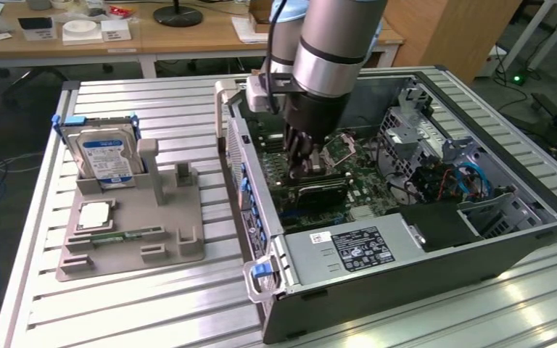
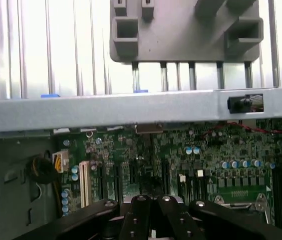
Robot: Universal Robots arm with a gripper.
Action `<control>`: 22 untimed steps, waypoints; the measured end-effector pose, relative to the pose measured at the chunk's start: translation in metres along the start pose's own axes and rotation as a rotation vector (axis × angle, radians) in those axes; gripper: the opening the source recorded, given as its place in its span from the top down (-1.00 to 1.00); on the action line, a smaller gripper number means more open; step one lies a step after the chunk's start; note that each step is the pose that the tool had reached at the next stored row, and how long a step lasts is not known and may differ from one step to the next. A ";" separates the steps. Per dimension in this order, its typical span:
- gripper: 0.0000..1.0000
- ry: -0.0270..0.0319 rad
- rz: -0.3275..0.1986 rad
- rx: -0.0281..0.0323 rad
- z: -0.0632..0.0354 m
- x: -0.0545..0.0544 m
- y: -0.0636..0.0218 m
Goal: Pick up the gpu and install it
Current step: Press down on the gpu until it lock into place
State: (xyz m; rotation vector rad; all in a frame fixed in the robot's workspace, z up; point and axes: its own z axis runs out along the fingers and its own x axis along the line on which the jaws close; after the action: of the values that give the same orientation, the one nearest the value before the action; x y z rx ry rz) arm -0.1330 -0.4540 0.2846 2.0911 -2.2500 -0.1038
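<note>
Slatted metal table (image 1: 133, 304) carries an open computer case (image 1: 510, 254) lying on its side, motherboard (image 1: 356, 190) facing up. On the exterior view's left, well apart from the case, a grey parts holder (image 1: 162, 225) stands on the table with a hard drive (image 1: 106, 156) upright in its rear slot and a slim memory stick (image 1: 122, 235) lying flat near its front. The arm (image 1: 332, 43) reaches down into the case from above. The gpu (image 1: 319, 193) stands dark and upright on the motherboard, directly under the gripper (image 1: 304, 165), near the middle of the case. Jaws are closed together, fingertips down at the card's upper edge; whether they actually pinch the card cannot be told. In the wrist view the black fingers (image 2: 141, 217) sit drawn together above the motherboard's expansion slots (image 2: 131, 177).
</note>
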 end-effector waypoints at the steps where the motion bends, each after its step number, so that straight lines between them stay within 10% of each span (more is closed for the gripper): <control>1: 0.79 0.0015 0.000 -0.0123 0.0000 0.000 0.0000; 7: 0.79 0.0109 0.001 -0.1126 0.0000 0.000 -0.0005; 11: 0.79 0.0149 0.001 -0.1550 -0.0002 -0.001 -0.0020; 22: 0.79 0.0155 0.000 -0.1612 0.0011 -0.016 0.0004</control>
State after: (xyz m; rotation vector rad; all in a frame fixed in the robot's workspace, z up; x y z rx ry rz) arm -0.1323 -0.4381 0.2835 2.0029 -2.1539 -0.2589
